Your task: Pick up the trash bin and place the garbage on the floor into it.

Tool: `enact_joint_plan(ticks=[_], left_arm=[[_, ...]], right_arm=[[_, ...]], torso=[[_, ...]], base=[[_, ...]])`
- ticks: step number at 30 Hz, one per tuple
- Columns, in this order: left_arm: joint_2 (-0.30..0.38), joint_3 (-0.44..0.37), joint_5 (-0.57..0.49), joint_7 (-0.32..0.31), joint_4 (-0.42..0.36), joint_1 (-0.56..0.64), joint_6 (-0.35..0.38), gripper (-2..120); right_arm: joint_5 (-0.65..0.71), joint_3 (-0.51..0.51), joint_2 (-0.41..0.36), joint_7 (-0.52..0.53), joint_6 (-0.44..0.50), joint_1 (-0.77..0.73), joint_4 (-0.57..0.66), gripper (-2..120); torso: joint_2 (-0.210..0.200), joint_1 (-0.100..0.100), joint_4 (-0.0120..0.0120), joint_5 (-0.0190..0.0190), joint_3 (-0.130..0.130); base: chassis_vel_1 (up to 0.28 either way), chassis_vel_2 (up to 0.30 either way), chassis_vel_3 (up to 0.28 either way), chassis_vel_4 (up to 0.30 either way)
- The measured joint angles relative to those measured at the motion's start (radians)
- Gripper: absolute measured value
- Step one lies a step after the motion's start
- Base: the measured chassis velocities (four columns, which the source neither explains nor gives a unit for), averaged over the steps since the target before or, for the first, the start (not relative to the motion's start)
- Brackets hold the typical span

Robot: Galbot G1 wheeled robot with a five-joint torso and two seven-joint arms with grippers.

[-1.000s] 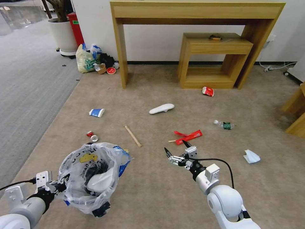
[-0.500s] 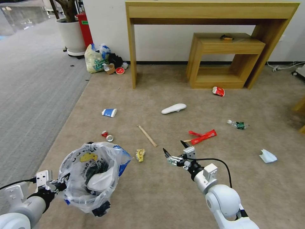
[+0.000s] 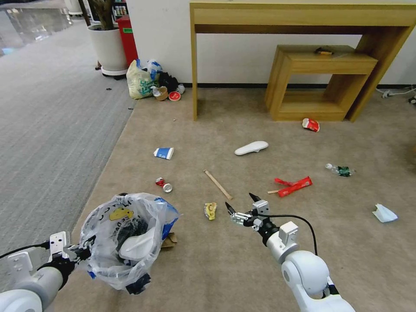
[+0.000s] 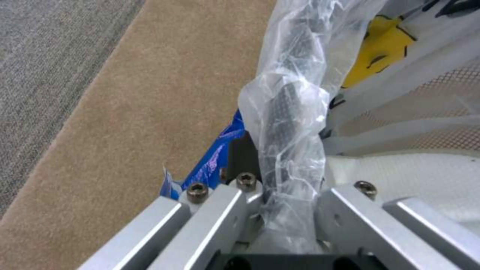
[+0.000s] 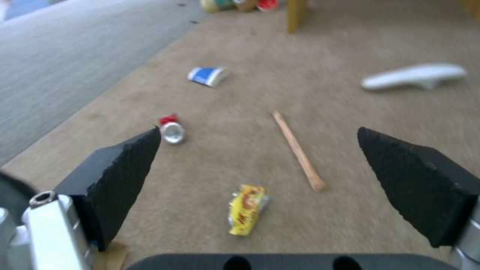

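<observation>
The view has swung left, revealing brown cardboard (image 3: 171, 238). The left gripper (image 3: 85, 252) pinches the crinkly bag-lined trash bin (image 3: 125, 242); the right gripper (image 3: 241, 205) hovers wide apart above a crumpled yellow wrapper (image 3: 210, 210).

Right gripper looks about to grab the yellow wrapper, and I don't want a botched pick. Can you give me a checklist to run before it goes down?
1. Right gripper open: ok, black fingers spread wide.
2. Crumpled yellow wrapper between the fingers in the right wrist view: ok.
3. Wrapper lying free on the beige short-pile carpet: ok, apart from the wooden stick.
4. Gripper down at the wrapper: not ok, it hangs above the carpet.
5. Left gripper holding the bag-lined trash bin: ok, shut on its rim.
6. Room in the bin: ok, a white foam insole inside, opening free.
</observation>
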Motion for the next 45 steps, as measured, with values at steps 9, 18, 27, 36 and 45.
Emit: enact_joint_plan(ticks=[9, 18, 27, 36, 45], left_arm=[[0.009, -0.037, -0.027, -0.036, 0.026, -0.023, 0.000, 0], [0.034, -0.114, -0.071, -0.041, 0.054, -0.035, 0.000, 0], [0.021, -0.153, -0.084, -0.041, 0.049, -0.021, 0.000, 0], [0.011, -0.146, -0.084, -0.049, 0.038, -0.026, 0.000, 0], [0.002, -0.129, -0.082, -0.067, 0.034, -0.039, 0.000, 0]], right_arm=[[-0.006, -0.048, -0.026, -0.081, 0.022, 0.130, -0.172, 100], [-0.127, -0.208, -0.061, -0.258, 0.084, 0.270, -0.366, 100], [-0.139, -0.456, -0.025, -0.341, 0.080, 0.483, -0.573, 100], [-0.182, -0.644, 0.061, -0.483, 0.096, 0.700, -0.845, 100], [-0.207, -0.745, 0.149, -0.516, 0.141, 0.778, -1.040, 100]], torso=[[0.000, 0.000, 0.0000, -0.0001, 0.000], [0.000, 0.000, -0.0001, -0.0002, 0.000], [0.000, 0.000, 0.0000, -0.0002, 0.000], [0.000, 0.000, -0.0003, -0.0003, 0.000], [0.000, 0.000, -0.0003, -0.0004, 0.000]], base=[[0.000, 0.000, 0.000, 0.000], [0.000, 0.000, 0.000, 0.000], [0.000, 0.000, 0.000, 0.000], [0.000, 0.000, 0.000, 0.000], [0.000, 0.000, 0.000, 0.000]])
